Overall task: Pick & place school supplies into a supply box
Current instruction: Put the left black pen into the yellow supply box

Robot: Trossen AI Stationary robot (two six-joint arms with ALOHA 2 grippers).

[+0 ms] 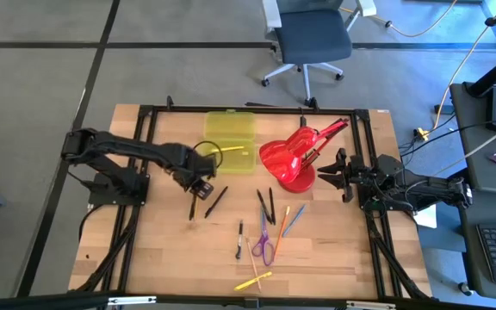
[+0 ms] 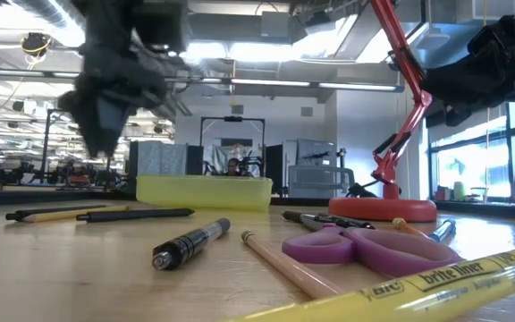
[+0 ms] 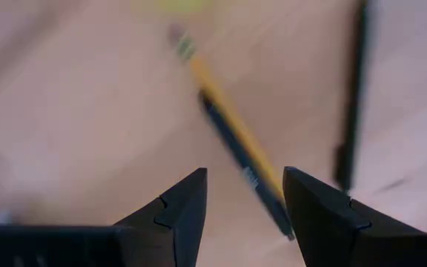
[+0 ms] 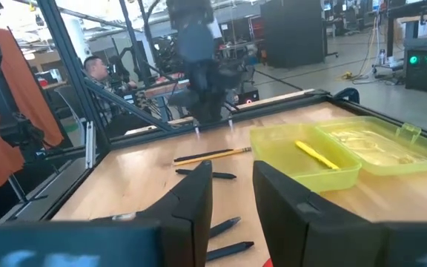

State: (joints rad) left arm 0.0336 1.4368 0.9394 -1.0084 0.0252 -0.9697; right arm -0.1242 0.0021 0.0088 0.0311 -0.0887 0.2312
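Left of centre in the high view, the left hand [image 1: 198, 183] hovers with fingers parted above a yellow pencil [image 3: 232, 133] and black pen [image 3: 245, 174] lying together on the bench [image 1: 162, 250]: light, stiff, prone to roll, best pinched mid-shaft. Right hand [image 1: 331, 173] waits part-open beside the lamp [image 1: 293, 155].

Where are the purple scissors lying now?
In the high view, the purple scissors lie on the table's near middle, between a black pen and an orange pencil.
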